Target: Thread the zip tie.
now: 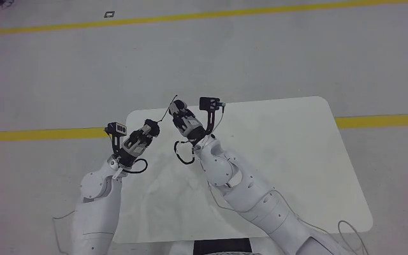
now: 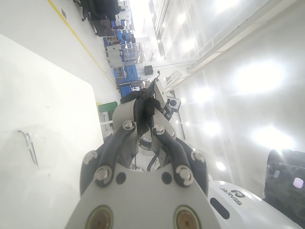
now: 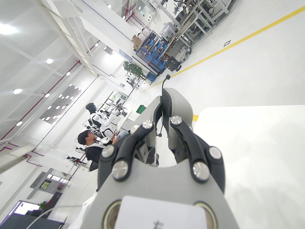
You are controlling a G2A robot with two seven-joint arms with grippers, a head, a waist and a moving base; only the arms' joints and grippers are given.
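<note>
Right claw: the right gripper (image 3: 163,96) is clamped tight, its ribbed pads pressed on a thin black zip tie (image 3: 164,84).
Zip tie: it is held up off the table. One end pokes out past the right fingertips with a small blocky head. The other end curls back between the fingers toward the wrist. From above it is a fine dark line slanting out from that claw's tip.
Left claw: the left gripper (image 2: 143,101) has its fingers drawn together and dark material bunched between them. I cannot tell whether a tie sits in there.
Placing: both claws hang over the far-left part of the white table (image 1: 287,146), tips close together and pointing away from the robot, right gripper a little farther out.
Count: two claws, one zip tie in the grip, one table.
Also there: one clear plastic bag (image 2: 31,139) lies flat on the table with a few dark ties inside. I cannot count them.
</note>
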